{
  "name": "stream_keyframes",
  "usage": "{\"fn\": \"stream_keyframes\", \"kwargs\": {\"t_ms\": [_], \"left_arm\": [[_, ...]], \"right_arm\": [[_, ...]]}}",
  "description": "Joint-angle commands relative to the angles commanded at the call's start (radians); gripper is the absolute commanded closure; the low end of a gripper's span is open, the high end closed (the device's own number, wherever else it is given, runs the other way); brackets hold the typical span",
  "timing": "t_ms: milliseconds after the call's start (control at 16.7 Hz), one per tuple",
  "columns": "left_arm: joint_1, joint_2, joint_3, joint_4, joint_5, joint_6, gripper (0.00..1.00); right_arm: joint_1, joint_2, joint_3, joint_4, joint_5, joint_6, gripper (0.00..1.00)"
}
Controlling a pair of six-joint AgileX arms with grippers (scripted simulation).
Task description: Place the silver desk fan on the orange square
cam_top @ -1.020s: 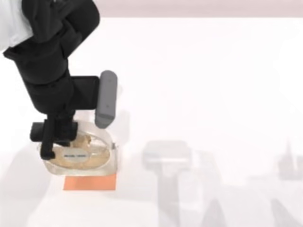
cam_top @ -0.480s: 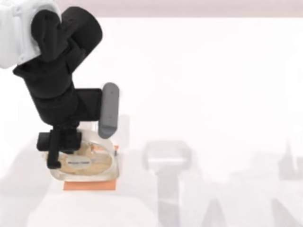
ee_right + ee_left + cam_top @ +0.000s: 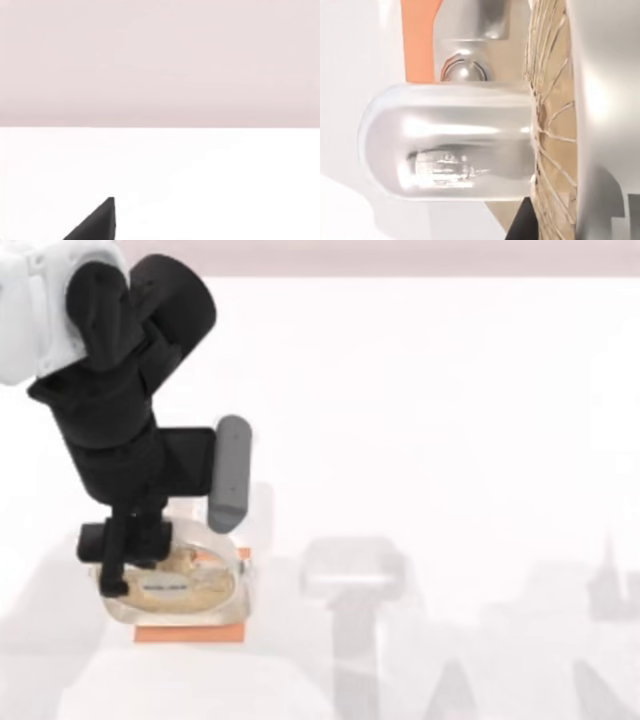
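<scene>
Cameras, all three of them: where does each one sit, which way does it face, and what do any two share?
Top view: above the table, looking down on the left arm, its left gripper at the silver desk fan over the orange square.
Left wrist view: on the left wrist, close on the fan's grille and stand, one dark gripper tip at the bottom.
Right wrist view: on the right wrist, facing bare table; one dark tip shows.
Shared: top and left wrist show fan and square.

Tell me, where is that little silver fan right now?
In the top view the silver desk fan is at the table's lower left, under the left gripper, covering most of the orange square.
</scene>
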Motion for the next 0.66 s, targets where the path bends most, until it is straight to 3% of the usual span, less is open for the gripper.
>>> {"fn": "stream_keyframes", "kwargs": {"t_ms": [300, 660], "left_arm": [[0.000, 0.000, 0.000, 0.000, 0.000, 0.000, 0.02], [0.000, 0.000, 0.000, 0.000, 0.000, 0.000, 0.00]], "right_arm": [[0.000, 0.000, 0.000, 0.000, 0.000, 0.000, 0.00], [0.000, 0.000, 0.000, 0.000, 0.000, 0.000, 0.00]]}}
